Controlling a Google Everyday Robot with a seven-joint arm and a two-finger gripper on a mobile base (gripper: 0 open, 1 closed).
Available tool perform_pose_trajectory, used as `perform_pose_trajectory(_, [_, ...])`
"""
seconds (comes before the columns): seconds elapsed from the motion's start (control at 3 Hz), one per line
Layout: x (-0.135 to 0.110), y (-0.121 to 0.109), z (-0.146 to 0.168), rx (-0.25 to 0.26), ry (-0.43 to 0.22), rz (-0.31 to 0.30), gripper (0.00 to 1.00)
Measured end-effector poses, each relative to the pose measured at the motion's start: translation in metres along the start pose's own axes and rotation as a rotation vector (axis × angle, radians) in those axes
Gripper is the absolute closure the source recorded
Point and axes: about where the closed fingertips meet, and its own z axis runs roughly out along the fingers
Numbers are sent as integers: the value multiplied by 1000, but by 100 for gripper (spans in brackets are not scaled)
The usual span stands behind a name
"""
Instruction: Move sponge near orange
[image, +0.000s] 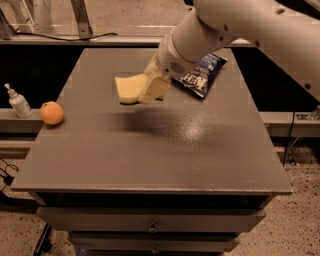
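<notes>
Gripper (151, 90) clamped on sponge (128, 89), up over mid table (150, 155); orange (51, 112) sits well apart, twd left edge as seen.

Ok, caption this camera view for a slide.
Tool holds sponge above the table; orange sits at its edge.

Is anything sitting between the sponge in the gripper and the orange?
Nothing visible. The gripper holds the sponge above the table, and only bare tabletop lies between it and the orange at the table's edge. The chip bag lies on the gripper's other side, off that path.
</notes>
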Motion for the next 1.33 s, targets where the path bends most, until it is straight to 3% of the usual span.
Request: perform_pose_trajectory(1.33, [-50,16,85,-80,-33,-16,100])
